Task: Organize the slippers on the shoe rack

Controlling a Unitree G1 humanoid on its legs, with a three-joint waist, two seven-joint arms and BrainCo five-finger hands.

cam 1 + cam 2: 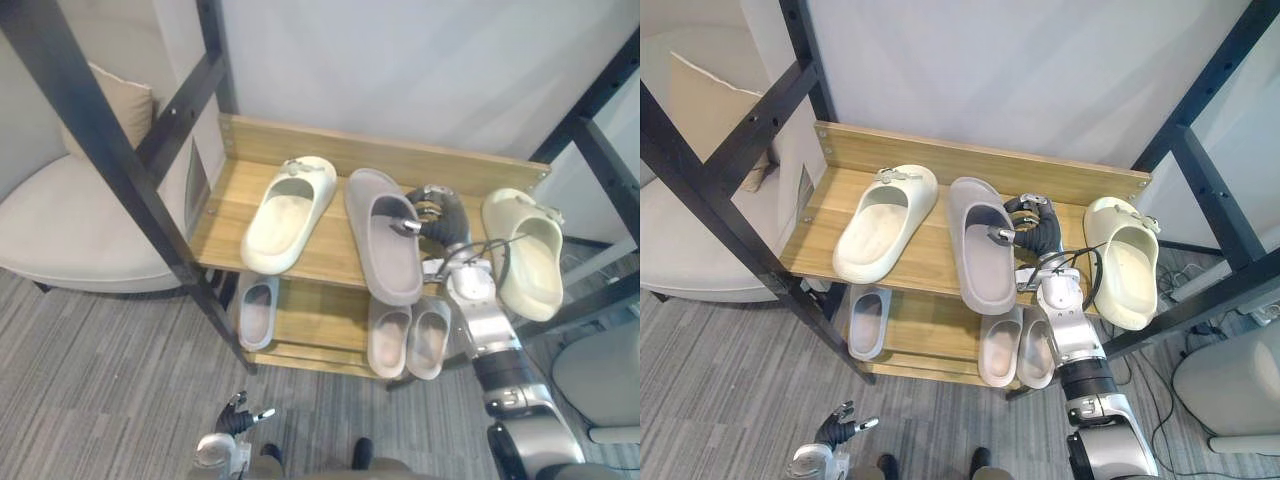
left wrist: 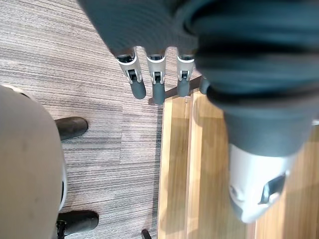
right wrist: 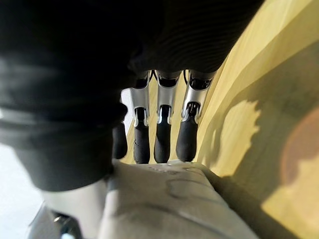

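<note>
1. The right arm reaches up from in front of the shoe rack [image 1: 330, 150] to its top shelf. The right hand [image 1: 432, 212] is at the grey slipper [image 1: 385, 262] in the shelf's middle.
2. Its fingers [image 3: 159, 134] are straight and side by side, with the tips touching the slipper's edge.
3. Two cream slippers [image 1: 285, 215] [image 1: 525, 255] lie at the top shelf's ends.
4. The left hand [image 1: 236, 415] hangs low before the rack, its fingers loosely extended.
</note>
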